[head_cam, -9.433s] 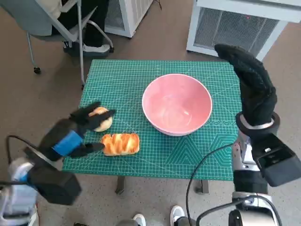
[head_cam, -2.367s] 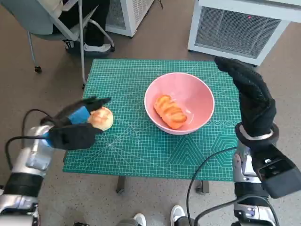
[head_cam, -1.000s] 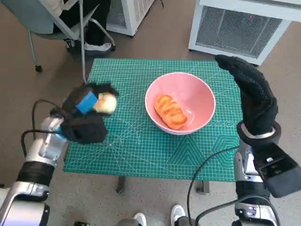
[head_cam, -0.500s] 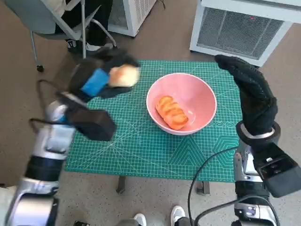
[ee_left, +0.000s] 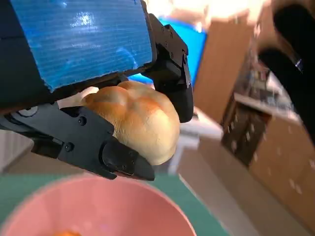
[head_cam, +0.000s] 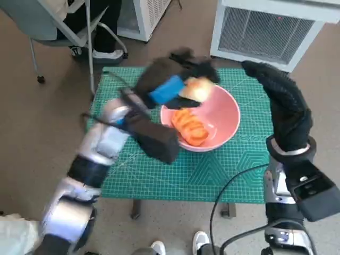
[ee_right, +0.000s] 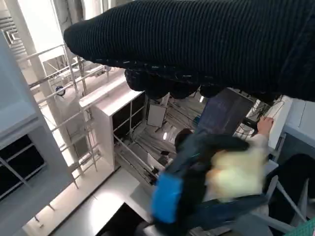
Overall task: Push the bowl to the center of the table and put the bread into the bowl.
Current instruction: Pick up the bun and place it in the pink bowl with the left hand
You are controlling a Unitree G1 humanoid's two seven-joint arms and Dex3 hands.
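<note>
One round bun (head_cam: 196, 89) (gripped by left robot hand (head_cam: 178, 79)) above pink bowl (head_cam: 226, 114).

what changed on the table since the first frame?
The long loaf went from the mat into the pink bowl. The left hand took hold of the round bun, lifted it off the mat's left side and carried it over the bowl's rim; it grips it above the bowl. The bowl and the raised right hand stayed about where they were.
</note>
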